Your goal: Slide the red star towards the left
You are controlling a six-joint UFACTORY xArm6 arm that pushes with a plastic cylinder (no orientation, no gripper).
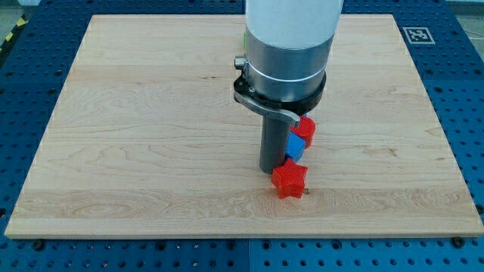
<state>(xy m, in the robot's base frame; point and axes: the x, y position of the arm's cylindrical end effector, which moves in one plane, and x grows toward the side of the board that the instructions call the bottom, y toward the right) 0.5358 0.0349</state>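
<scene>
The red star (290, 180) lies on the wooden board (136, 136), right of centre and toward the view's bottom. My tip (271, 167) is the lower end of the dark rod and stands just to the upper left of the star, touching or nearly touching it. A blue block (295, 146) sits directly above the star, right of the rod. A second red block (306, 129) is above the blue one, partly hidden by the arm.
The large grey and white arm body (291, 45) covers the board's upper middle. A sliver of a green block (244, 36) shows at its left edge. A fiducial marker (418, 35) sits off the board's top right corner.
</scene>
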